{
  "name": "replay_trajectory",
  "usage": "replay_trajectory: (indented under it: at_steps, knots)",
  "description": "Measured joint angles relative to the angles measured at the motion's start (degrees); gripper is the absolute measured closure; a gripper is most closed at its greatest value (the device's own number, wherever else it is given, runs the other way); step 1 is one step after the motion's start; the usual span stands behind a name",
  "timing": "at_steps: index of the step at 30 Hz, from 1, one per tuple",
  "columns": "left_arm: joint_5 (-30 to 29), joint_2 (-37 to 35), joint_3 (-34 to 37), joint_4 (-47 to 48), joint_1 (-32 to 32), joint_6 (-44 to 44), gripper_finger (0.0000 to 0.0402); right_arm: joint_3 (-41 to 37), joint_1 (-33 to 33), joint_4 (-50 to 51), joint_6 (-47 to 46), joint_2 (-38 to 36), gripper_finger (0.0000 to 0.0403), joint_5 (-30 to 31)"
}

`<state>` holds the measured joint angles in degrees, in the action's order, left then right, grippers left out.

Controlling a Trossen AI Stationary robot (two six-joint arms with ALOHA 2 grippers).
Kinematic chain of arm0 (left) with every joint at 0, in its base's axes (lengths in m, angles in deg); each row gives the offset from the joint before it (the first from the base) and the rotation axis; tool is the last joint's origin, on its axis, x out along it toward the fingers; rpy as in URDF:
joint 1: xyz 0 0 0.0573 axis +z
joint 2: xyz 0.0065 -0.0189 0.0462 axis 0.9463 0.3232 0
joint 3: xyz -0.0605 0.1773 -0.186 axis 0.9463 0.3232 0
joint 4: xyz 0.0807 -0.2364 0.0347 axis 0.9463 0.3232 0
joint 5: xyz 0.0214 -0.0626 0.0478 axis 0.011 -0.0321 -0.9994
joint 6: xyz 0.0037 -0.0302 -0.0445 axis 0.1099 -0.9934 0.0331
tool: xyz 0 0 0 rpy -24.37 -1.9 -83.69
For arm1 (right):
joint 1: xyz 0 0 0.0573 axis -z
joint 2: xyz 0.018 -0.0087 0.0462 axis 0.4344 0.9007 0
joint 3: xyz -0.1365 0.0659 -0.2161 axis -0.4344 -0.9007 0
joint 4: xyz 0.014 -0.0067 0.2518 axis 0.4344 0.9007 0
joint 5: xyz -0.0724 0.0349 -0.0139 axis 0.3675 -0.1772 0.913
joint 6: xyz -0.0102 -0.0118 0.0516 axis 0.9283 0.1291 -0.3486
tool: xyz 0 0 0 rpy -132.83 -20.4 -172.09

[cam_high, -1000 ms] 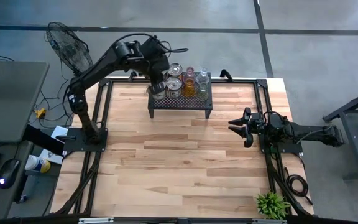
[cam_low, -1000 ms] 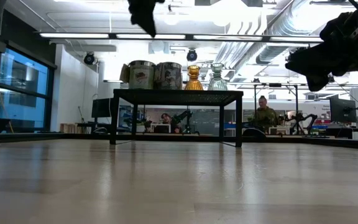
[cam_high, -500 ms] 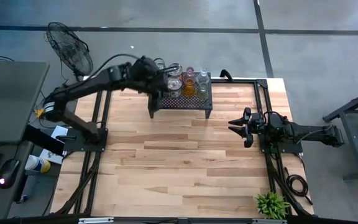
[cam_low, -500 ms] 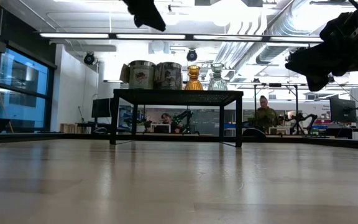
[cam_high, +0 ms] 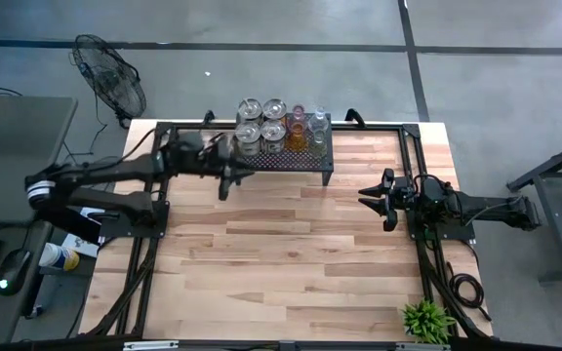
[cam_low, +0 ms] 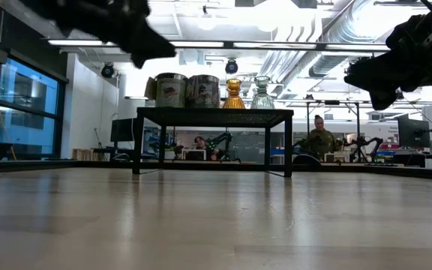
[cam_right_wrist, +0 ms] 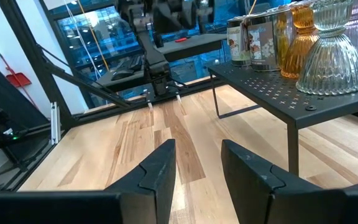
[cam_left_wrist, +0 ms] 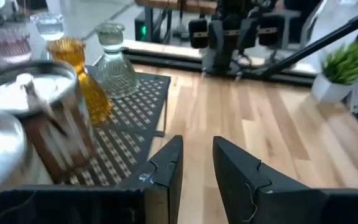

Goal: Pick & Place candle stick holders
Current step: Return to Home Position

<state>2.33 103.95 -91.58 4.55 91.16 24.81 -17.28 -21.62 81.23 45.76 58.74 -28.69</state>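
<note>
Four candle stick holders and four cans are standing together on the black stand. We are holding our left gripper empty, fingers narrowly parted, holders toward one-thirty. Our right gripper is waiting at three o'clock, parted and empty.

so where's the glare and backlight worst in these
low view: ceiling lights glare, leaving the left arm and stand as silhouettes; right wrist view: bright windows behind, glints on the clear holder; high view: even, soft shadows
</note>
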Motion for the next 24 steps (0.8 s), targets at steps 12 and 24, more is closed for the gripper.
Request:
replay_trajectory:
  at_steps: [12, 24]
  knots:
    - [-3.99, -16.62, 23.89, -14.15, -4.05, -9.70, 0.0318, -0.01, 0.01, 0.00, 0.00, 0.00, 0.0281, 0.00]
    - [4.04, -37.43, 36.36, -18.02, -3.94, -9.32, 0.0318, -0.01, 0.00, 0.00, 0.01, 0.00, 0.0281, 0.00]
